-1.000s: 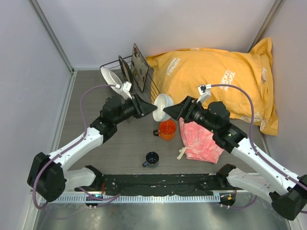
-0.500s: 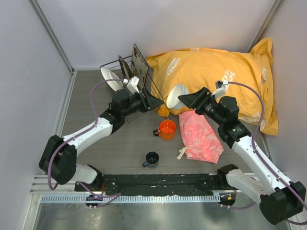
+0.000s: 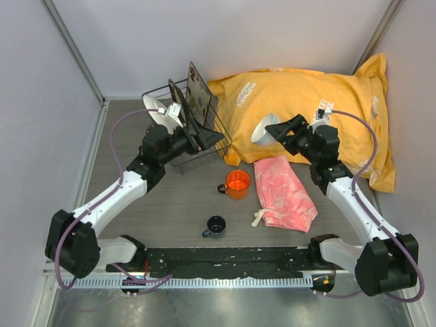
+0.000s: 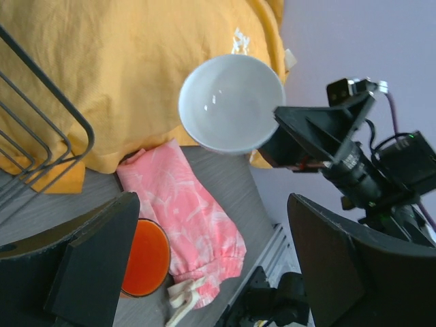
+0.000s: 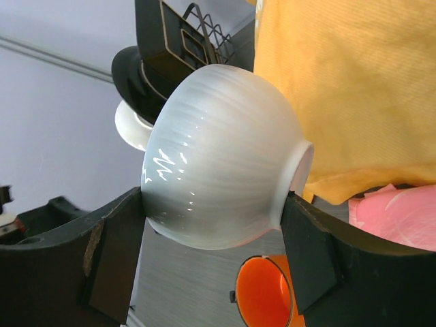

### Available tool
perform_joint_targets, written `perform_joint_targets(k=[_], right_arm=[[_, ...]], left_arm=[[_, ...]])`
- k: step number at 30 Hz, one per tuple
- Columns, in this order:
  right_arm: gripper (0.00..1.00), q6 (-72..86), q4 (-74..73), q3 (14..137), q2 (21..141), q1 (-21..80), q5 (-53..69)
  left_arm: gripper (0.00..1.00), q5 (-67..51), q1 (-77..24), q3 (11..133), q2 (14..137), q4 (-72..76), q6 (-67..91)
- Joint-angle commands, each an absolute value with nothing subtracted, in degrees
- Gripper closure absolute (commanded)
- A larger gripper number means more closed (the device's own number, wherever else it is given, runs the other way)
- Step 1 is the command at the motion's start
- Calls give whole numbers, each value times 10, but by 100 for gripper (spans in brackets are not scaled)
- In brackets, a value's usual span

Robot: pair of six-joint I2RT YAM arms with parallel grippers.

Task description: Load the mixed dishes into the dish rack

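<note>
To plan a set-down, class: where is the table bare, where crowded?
Bare: grey table left of the orange mug and small dark-blue cup, and between cup and pink cloth. Crowded: around the dark wire dish rack, yellow bag and raised white bowl.

Left arm reaches forward, its left gripper spread wide and empty in the air above the dish rack, while the right arm stretches in from that rack's right, wrist raised, right gripper clamped across the white bowl, pointing toward the rack.
</note>
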State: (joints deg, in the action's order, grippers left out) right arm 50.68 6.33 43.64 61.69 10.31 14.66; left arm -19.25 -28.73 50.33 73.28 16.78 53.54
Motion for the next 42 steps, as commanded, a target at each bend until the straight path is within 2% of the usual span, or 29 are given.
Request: perform_joint_targets(k=[1,3,10,19,29,42], right_arm=[[99,466,119,517,645,99,135],[99,446,98,548,669,98,140],[99,382,26,642,725,99,143],[99,322,-60,758,789,134,169],[99,260,-122,888,880,254,123],[99,200,-199,1028,1014,347,88]], left_arm=[[4,-172,-286,527,665,96,504],[0,-156,-286,547,631,24,477],[0,-68,-285,613,549,-184,411],[0,72,-285,714,520,-425,357],[0,132,-286,754,497,-488,336],[0,196,-286,798,499,-551,319]])
